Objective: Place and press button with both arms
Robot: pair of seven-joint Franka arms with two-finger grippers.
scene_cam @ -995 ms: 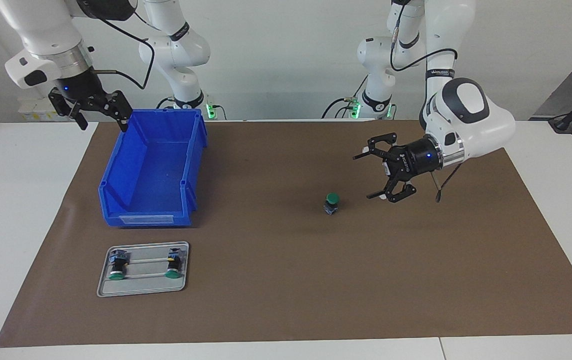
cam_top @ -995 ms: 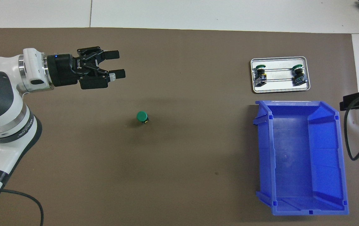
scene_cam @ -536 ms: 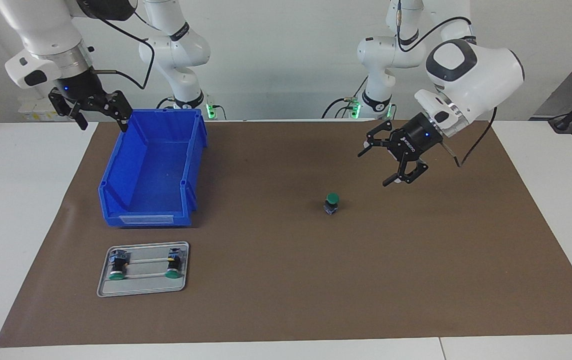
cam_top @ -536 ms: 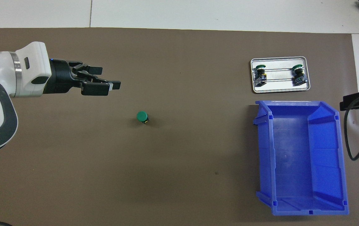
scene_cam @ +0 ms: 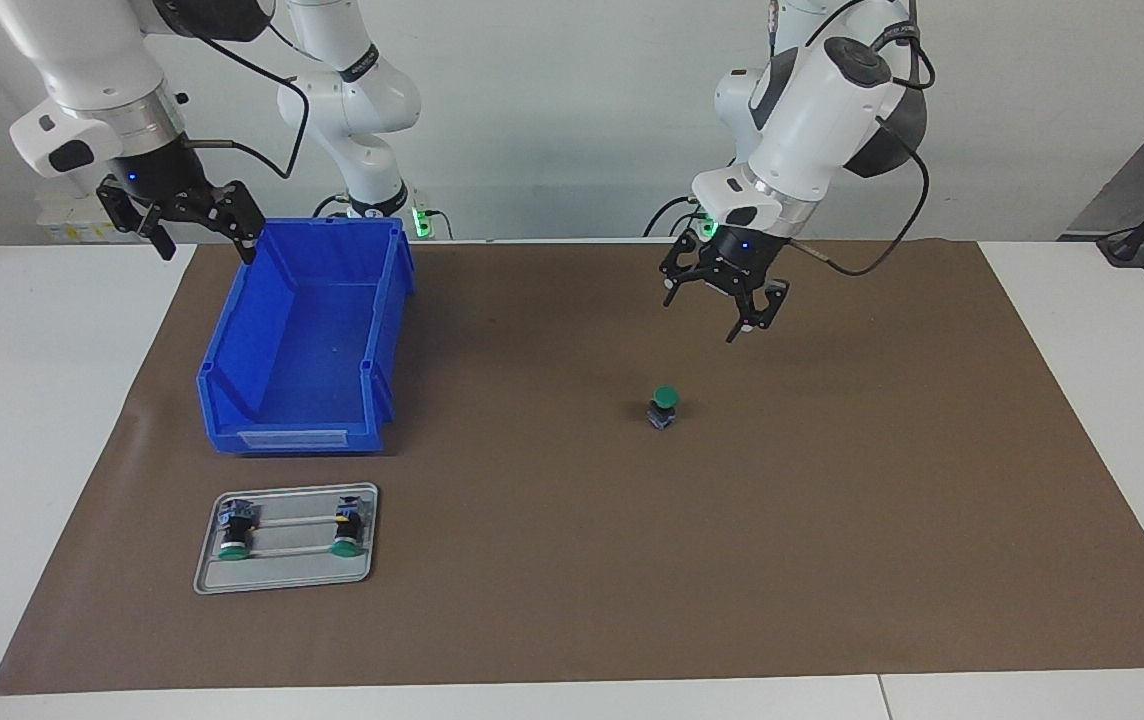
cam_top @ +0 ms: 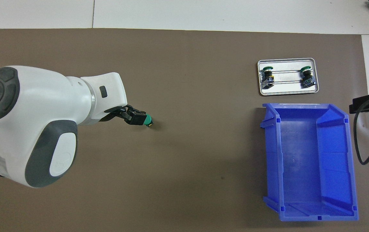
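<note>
Facing view, going left to right: finding the right claw (scene_cam: 207,250) hanging in the air over the white table (scene_cam: 32,400), just beside the blue bin (scene_cam: 292,435) at the end nearest the robots, fingers spread wide and holding nothing, its arm waiting. Passing on to the bin, sitting open-topped on the brown mat (scene_cam: 832,500). Noting, farther from the robots than the bin, a metal tray (scene_cam: 282,583) carrying two green-capped buttons (scene_cam: 233,530) lying on their sides. Reaching the button (scene_cam: 664,405), standing upright on the mat near the middle of the table, green cap up, touched by nothing. Ending at the left claw (scene_cam: 712,315), hanging raised over the mat, well clear of the button, pointing down with fingers apart and gripping nothing. Seeing its tip overlapping the green cap in the overhead view.
</note>
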